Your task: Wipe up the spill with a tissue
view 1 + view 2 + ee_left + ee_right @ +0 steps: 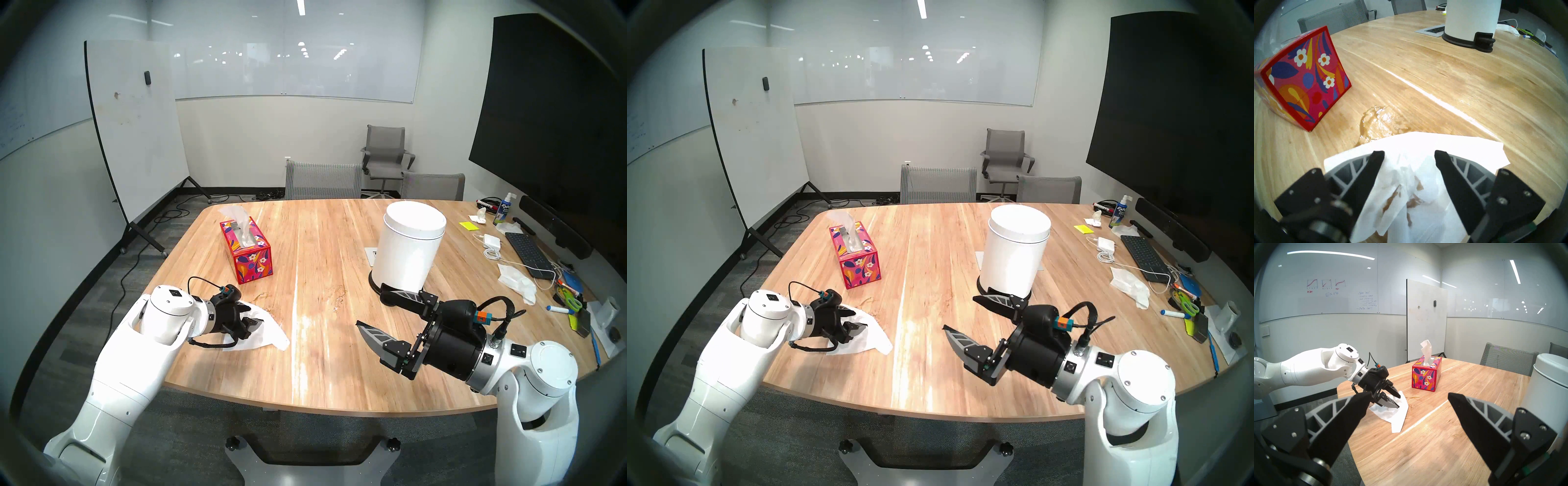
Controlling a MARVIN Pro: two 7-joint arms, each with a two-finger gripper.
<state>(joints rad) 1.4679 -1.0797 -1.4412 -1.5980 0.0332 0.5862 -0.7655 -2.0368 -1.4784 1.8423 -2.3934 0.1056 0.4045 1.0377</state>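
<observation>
The left gripper (1409,155) presses the tissue (1454,149) onto the bench (1474,88), its 2 fingers (1377,162) spread apart over the stained sheet. The spill (1373,122) lies smeared just past the tissue's far edge, near the floral box (1305,81). The right gripper (371,307) hovers wide open beside the white bin (407,251), with bare bench between the arms.
</observation>
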